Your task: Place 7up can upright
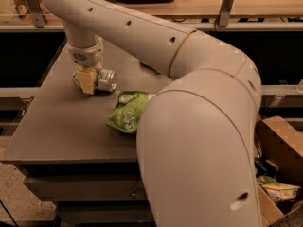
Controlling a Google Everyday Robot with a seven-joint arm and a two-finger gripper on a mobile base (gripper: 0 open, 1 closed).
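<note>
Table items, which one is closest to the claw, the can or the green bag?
The can, silver and lying on its side right beside the claw. The green bag sits farther off, nearer the middle of the table.

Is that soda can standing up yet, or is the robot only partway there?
Partway. Done: the gripper is down at the table, right against the 7up can. In hand: the can lies on its side there, near the green bag. Left: stand it upright and back away.
</note>
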